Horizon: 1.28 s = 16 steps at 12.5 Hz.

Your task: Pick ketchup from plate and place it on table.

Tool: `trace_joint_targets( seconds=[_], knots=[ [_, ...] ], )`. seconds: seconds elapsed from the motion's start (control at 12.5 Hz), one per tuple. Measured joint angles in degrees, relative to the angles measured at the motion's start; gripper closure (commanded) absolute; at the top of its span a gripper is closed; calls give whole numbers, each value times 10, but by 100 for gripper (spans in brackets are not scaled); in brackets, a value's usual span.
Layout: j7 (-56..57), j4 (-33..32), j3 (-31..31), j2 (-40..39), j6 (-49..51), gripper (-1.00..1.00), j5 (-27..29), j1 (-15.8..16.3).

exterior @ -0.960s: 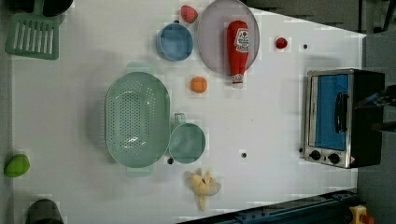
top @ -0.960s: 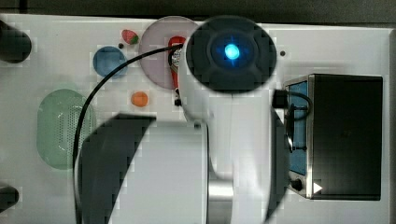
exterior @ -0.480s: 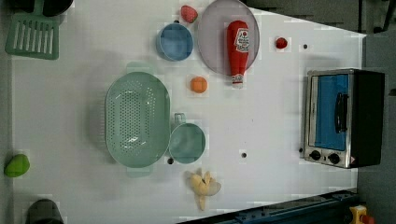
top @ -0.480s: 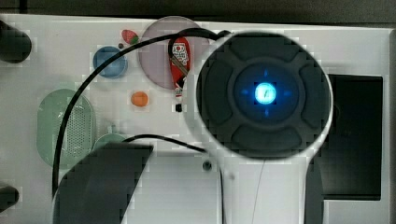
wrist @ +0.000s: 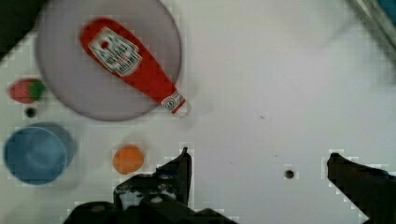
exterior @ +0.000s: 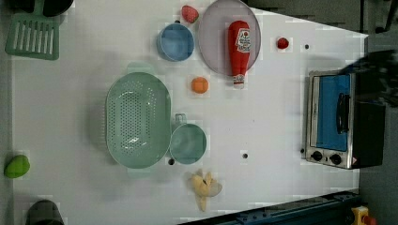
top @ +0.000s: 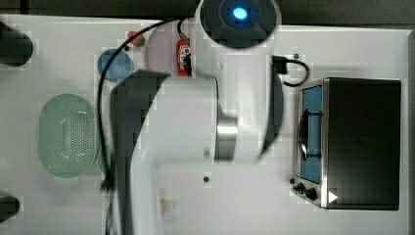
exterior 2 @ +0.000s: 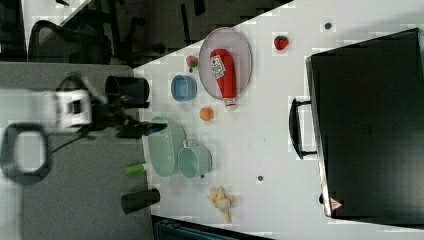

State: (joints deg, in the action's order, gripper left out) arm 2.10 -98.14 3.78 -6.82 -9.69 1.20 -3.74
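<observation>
The arm has swung over toward the plate [exterior: 213, 42]. The gripper [wrist: 257, 161] is spread wide and empty, the ketchup [wrist: 130, 65] still lying unpicked.

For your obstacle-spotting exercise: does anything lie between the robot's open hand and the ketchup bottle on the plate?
Nothing visible does. In the wrist view the hand is open over bare table, and the ketchup bottle lies uncovered on the plate, its cap end past the rim. The small orange ball and blue bowl sit off to one side.

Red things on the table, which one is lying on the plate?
The ketchup bottle lies on the plate, cap poking past the rim. The strawberry and the small red fruit sit on the table.
</observation>
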Motion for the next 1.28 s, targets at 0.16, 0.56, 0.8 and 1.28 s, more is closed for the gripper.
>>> trace_joint_targets(
  seconds=[0.16,0.56,0.8,1.28],
  knots=[
    [15,-3,11,-58,-29,-100,1,-1],
    [119,-13,18,-179,-156,-100,2,5],
    [224,-12,18,-236,-272,-100,0,11],
    [330,-11,16,-313,-402,-100,-24,26]
  ],
)
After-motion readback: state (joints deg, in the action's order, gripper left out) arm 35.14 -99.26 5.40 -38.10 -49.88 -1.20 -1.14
